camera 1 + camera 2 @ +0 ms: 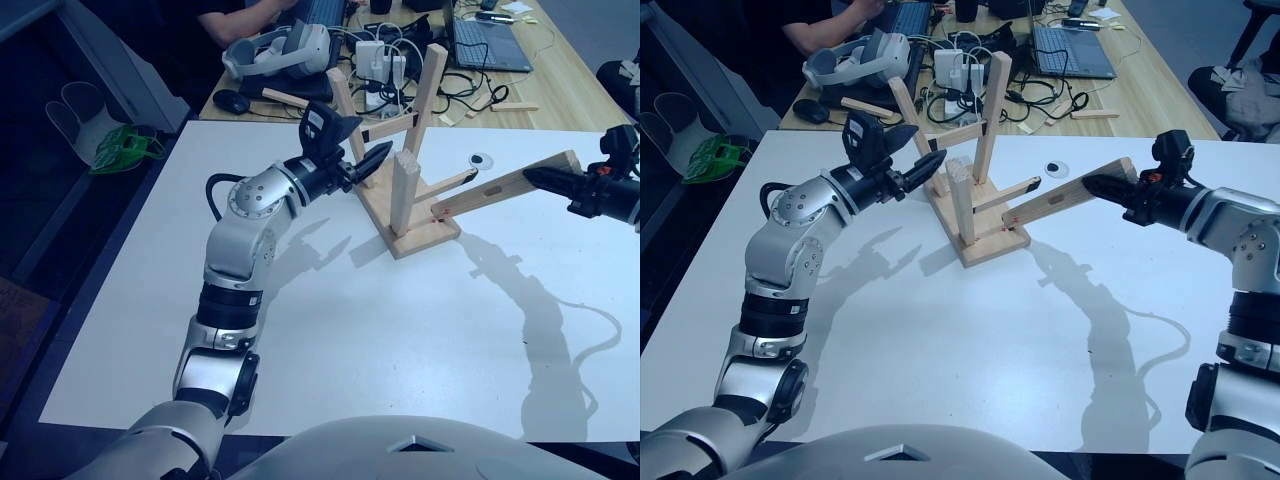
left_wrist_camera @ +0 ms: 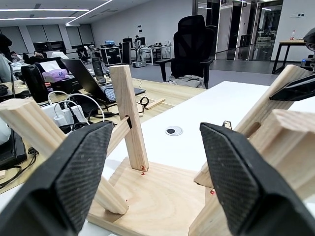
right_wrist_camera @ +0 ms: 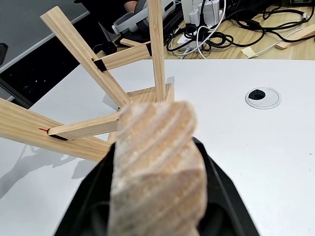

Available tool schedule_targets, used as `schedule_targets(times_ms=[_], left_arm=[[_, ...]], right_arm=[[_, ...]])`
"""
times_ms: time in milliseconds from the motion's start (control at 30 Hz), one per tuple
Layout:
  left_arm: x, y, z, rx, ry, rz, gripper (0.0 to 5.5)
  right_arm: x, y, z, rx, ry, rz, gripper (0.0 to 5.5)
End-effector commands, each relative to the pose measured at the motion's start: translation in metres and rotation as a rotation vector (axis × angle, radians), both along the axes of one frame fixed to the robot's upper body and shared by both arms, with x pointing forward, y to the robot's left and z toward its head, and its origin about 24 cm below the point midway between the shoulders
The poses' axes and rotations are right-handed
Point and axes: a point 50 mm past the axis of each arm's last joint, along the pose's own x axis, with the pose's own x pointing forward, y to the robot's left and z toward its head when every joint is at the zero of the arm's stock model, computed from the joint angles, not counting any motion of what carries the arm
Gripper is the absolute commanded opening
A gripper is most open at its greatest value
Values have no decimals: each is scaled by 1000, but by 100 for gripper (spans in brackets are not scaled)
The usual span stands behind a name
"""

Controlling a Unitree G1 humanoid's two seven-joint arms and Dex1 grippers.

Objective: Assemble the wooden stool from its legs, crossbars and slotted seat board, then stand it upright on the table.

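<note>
Stool (image 1: 402, 190) inverted, upper centre of head view, seat board (image 1: 418, 240) on table (image 1: 300, 350).
Right gripper (image 1: 1102, 187) clamps slanted leg (image 1: 1060, 200) (lower end at board corner); left gripper (image 1: 925, 150) released, beside stool.

Bright overhead light — crisp shadows

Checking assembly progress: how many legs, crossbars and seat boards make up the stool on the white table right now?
legs: 4
crossbars: 2
seat board: 1
Total: 7
</note>
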Motion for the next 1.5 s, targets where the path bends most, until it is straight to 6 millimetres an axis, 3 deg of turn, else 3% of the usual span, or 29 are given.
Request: schedule_targets(times_ms=[33,200,567,833,1167,1367,1500], left_arm=[[2,1,0,-8,0,6,327],[2,-1,-1,-17,-1,8,327],[1,-3,-2,-26,2,10,327],[1,-3,-4,-32,7,20,327],[3,-5,-6,-50,3,43,327],[4,-6,-9,-62,-4,61,327],[5,-11,-10,-81,-6,66,327]], right_arm=[[6,0,22,4,-66,-17,100],[8,1,24,-7,-59,0,100],[17,-5,2,-82,50,52,100],[30,-8,13,-187,65,138,100],[39,-5,4,-232,151,215,100],[62,9,35,-227,111,221,100],[76,24,42,-252,106,255,100]])
